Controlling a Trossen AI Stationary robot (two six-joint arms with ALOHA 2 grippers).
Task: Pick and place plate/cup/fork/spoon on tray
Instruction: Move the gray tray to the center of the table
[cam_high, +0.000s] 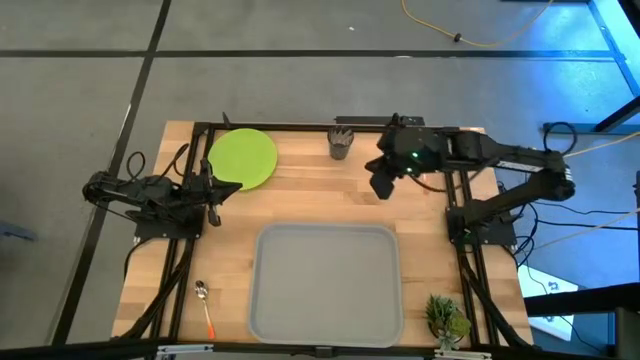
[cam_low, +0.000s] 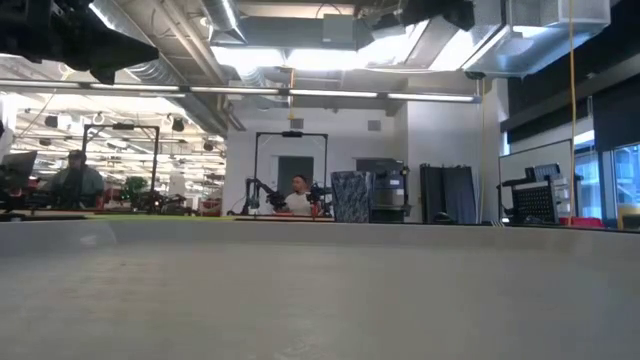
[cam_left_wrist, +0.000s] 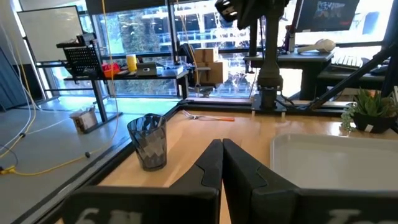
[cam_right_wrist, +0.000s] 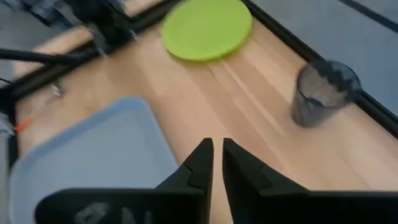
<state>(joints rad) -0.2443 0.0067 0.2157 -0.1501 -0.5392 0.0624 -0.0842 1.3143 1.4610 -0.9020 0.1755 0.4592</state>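
An empty tray (cam_high: 326, 285): plate (cam_high: 243, 158), cup (cam_high: 341, 141), fork (cam_left_wrist: 208, 116) and spoon (cam_high: 204, 300) lie outside it, and the left gripper (cam_left_wrist: 222, 163) and right gripper (cam_right_wrist: 217, 162) are closed on nothing.

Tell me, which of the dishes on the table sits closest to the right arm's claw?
The cup, a small dark tumbler at the table's far edge, just beside the right gripper. The green plate lies farther away, nearer the left arm.

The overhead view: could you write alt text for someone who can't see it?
A wooden table seen from above holds an empty grey tray near the front, a green plate and a dark cup at the back, and a spoon at the front left. The left hand rests beside the plate; the right hand hangs near the cup.
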